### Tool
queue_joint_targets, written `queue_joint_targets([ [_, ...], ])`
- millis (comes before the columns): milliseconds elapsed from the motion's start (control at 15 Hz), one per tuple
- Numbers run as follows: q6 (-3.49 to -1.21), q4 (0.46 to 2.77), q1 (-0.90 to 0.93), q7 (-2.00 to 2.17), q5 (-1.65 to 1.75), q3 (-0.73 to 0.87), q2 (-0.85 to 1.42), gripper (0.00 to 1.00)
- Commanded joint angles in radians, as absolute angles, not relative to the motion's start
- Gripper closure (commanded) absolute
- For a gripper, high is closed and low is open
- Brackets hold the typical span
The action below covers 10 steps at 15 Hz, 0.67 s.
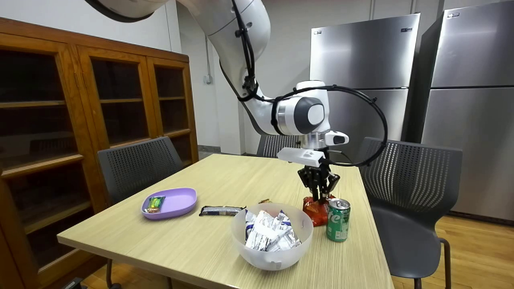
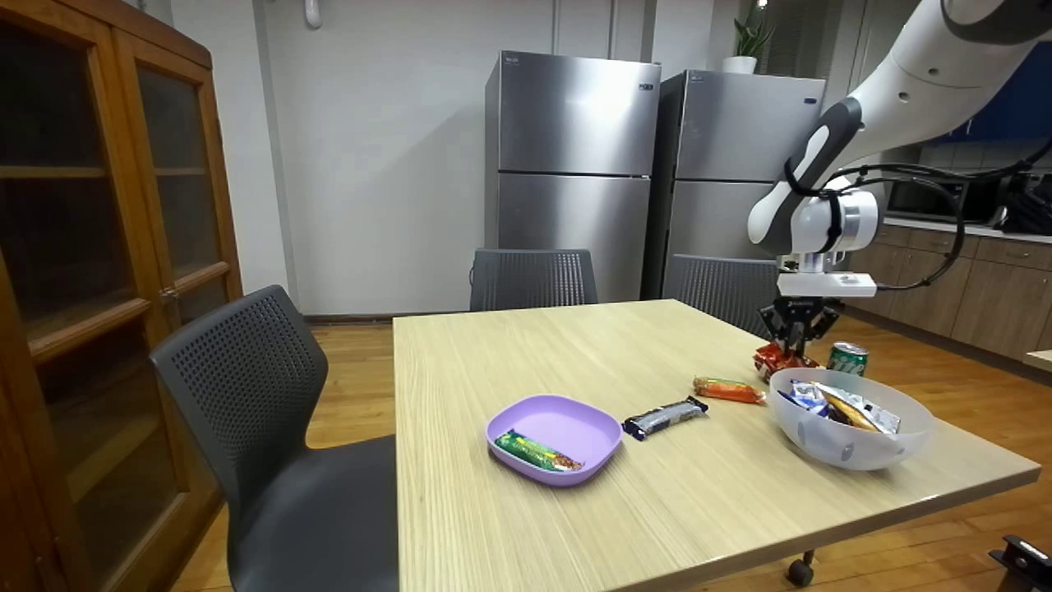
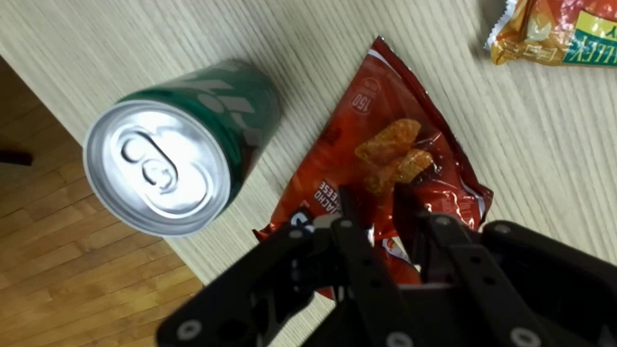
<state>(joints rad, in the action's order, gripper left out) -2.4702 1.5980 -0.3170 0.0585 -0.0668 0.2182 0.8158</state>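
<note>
1. Black claw [image 3: 375, 200], pointing down: jaws near each other with a narrow gap between, right over the red nacho-cheese chip bag [image 3: 376, 154]. Whether any film is pinched there, I cannot tell.
2. Purple tray [image 1: 180, 200], leftmost on the pale wooden table [image 1: 249, 180] in an exterior view: one green snack packet [image 1: 155, 204] lies in it, toward 9 o'clock.
3. Silver-and-navy wrapped bar [image 1: 222, 210]: just beside the tray, at its 3 o'clock.
4. Orange snack packet [image 3: 559, 38]: at the bag's 2 o'clock in the wrist view.
5. Frosted bowl [image 1: 273, 261]: holds silver, white and blue wrapped bars [image 1: 269, 230], plus a golden-orange wrapper [image 2: 851, 411].
6. Chip bag again: lying on the table below the claw, at the bowl's 2 o'clock in an exterior view; glossy, creased, with orange chips and "150" printed on it.
7. Green soda can [image 1: 338, 222]: upright just beside the bag, at its 4 o'clock there.
</note>
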Motion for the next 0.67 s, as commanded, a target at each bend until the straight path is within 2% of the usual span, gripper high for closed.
queue_joint_targets([
  [0, -2.477, 1.589, -0.326, 0.060, -0.069, 0.214, 0.816, 1.00],
  [600, -2.435, 1.617, -0.341, 0.019, -0.071, 0.202, 0.769, 1.00],
])
